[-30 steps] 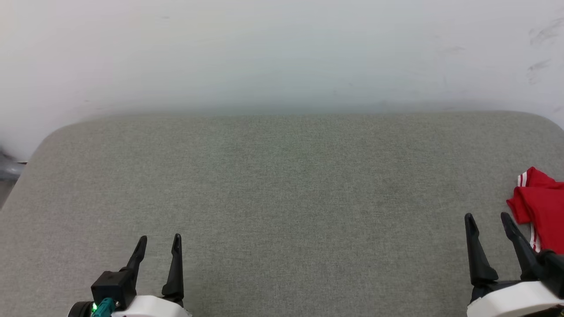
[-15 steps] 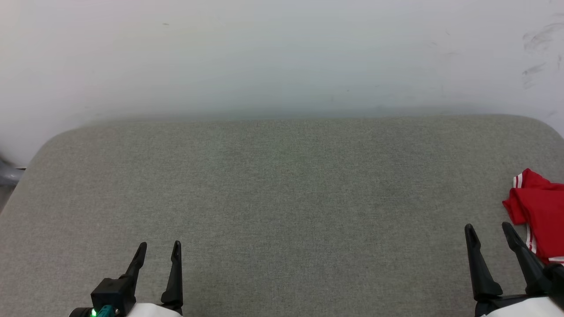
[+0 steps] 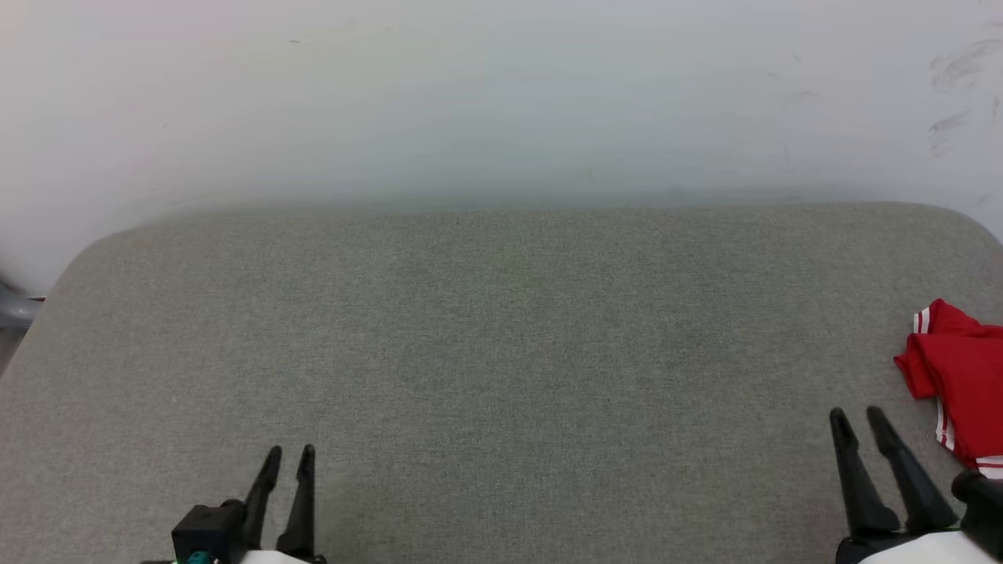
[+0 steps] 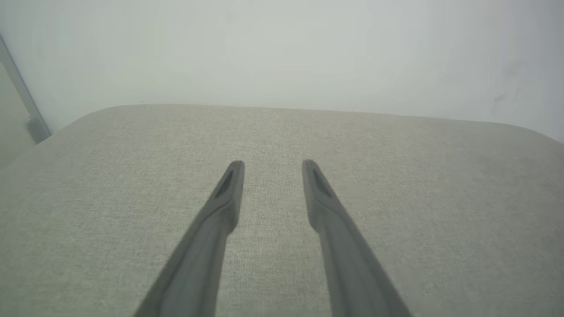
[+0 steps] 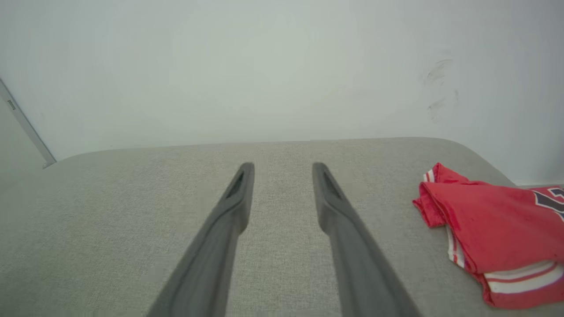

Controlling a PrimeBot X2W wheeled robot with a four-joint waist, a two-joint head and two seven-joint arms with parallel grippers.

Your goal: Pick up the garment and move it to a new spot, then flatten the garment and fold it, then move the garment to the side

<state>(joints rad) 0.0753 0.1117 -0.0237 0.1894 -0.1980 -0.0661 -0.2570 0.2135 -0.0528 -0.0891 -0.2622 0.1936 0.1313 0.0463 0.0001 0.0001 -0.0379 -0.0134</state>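
Starting at the left, the left pincer [image 3: 290, 450] hangs low over the near left part of the grey woven surface [image 3: 501, 352]. Its two dark fingers are parted by a narrow gap with nothing between them, so it is released. The surface runs back to a pale wall [image 3: 501, 94].

Near the right, the right pincer [image 3: 856, 412] is in the same state, with its fingers apart and gripping nothing.

Just to its right, and not touching it, the garment [image 3: 968, 376] lies at the right edge of the surface. It is a compact red bundle in several layers, with red-and-white stripe trim [image 5: 524, 281] at its near end. Part of a dark letter mark [image 5: 548, 200] shows in the right wrist view.

This scene fits two stages. The cloth may be waiting at the side to be carried off and spread, or it may already be folded and set aside with the arms drawn back. The layers look fairly tidy, but much of the bundle runs out of view, so I cannot settle which.

Some care holds in either case:
- The cloth is soft and loosely stacked close to the edge, so a careless brush from the right fingers would likely drag a layer open or nudge it over the side.
- Whatever the right arm does should therefore be slow and deliberate.
- The left arm is well apart from the cloth and poses no such risk.
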